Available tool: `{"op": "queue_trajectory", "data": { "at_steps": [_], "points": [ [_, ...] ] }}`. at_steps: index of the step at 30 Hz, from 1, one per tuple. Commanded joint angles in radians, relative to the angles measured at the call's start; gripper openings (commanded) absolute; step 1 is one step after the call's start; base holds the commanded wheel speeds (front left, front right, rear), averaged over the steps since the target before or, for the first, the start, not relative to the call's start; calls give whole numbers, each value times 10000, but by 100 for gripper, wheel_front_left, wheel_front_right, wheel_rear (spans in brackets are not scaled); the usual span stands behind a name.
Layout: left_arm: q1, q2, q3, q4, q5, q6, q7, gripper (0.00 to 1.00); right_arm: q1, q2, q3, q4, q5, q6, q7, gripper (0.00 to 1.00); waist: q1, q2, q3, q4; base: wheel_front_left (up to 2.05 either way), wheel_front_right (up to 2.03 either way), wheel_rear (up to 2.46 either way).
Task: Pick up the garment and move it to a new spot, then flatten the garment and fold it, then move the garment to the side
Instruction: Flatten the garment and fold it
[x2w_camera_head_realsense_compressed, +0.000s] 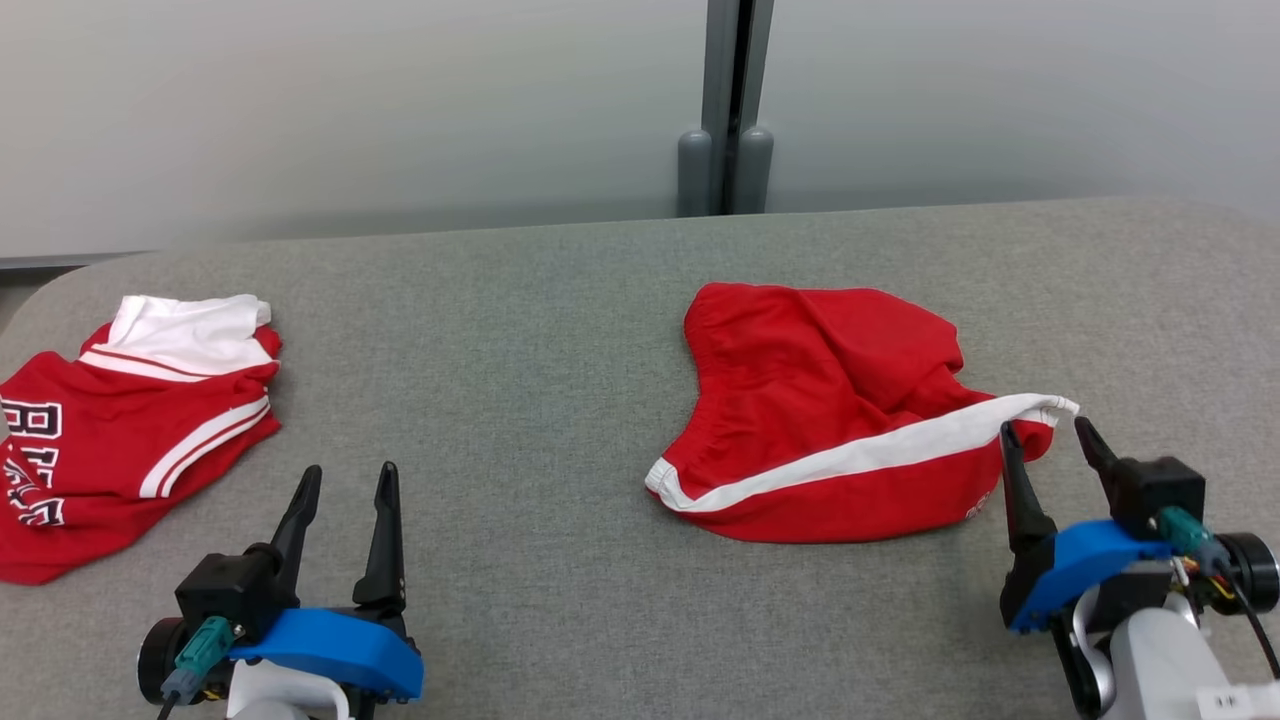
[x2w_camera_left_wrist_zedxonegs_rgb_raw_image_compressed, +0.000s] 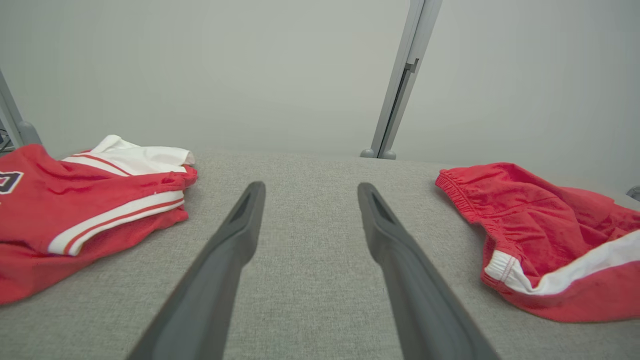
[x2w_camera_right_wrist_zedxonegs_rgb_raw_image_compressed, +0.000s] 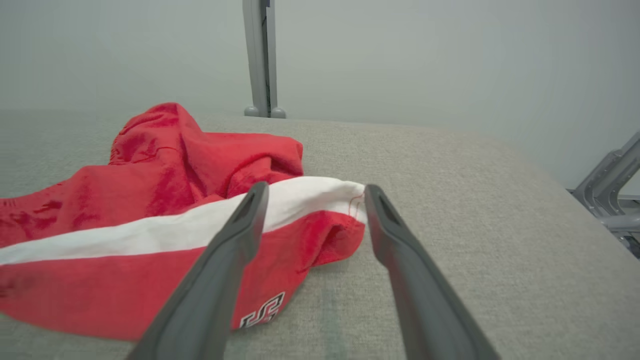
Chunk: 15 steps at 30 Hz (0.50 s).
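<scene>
Garment: red shorts (x2w_camera_head_realsense_compressed: 820, 420) with a white side stripe, lying on the desk (x2w_camera_head_realsense_compressed: 520, 380) right of centre.
Lie of the cloth: rumpled. The far side is heaped in raised folds, the elastic waistband curls along the left edge, and the striped leg runs out towards the right. In the right wrist view the shorts (x2w_camera_right_wrist_zedxonegs_rgb_raw_image_compressed: 150, 210) show a small logo near the hem corner.
Right gripper: the right gripper (x2w_camera_head_realsense_compressed: 1045, 428) is at the shorts' right-hand corner, jaws spread. From its own wrist view the right gripper (x2w_camera_right_wrist_zedxonegs_rgb_raw_image_compressed: 315, 189) has its two fingers standing either side of the white-striped hem end. Nothing is pinched between them.
Left gripper: the left gripper (x2w_camera_head_realsense_compressed: 350, 470) is released, empty and low over bare desk, well apart from the shorts. In its own view the left gripper (x2w_camera_left_wrist_zedxonegs_rgb_raw_image_compressed: 310, 186) points across the desk between the two pieces of clothing.
Other cloth: a red jersey (x2w_camera_head_realsense_compressed: 110, 430) with white trim and lettering lies at the desk's left edge, untouched by either gripper.
Done so far: judging by the lie alone, the shorts may already be set at their working spot, but I cannot tell that for certain.
Left to do: the cloth is neither flat nor folded. Spreading, folding and the move to the side all appear to remain.
Next need: probably a grip on the hem corner to pull the leg out straight.
</scene>
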Motion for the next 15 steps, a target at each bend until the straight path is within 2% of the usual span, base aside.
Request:
{"op": "queue_trajectory", "data": {
  "at_steps": [1, 5, 8, 11, 15],
  "points": [
    [70, 29, 10, 21, -1, -26, -53, 100, 373, 19, 108, -355, 106, 1, -112, 100, 1, 0, -46, -43, 0, 0, 0],
    [127, -16, -26, 78, -10, -13, -83, 100, 1442, 12, 521, -1924, 390, 1, -174, 100, 1, 0, -152, -157, 0, 0, 0],
    [101, -68, -194, 108, -16, -101, 28, 100, 2192, 13, 820, -2989, 692, 1, 176, 100, 1, 0, -191, -316, 0, 0, 0],
    [-289, -173, -592, 207, -16, -441, 490, 100, 2708, 11, 1069, -3892, 971, 1, 635, 100, 1, 0, -117, -551, 0, 0, 0],
    [-1274, -525, -1379, 801, -77, -1084, 1821, 100, 3109, 15, 1257, -4765, 1133, 1, 1071, 100, 1, 0, 75, -810, 0, 0, 0]
  ]
}}
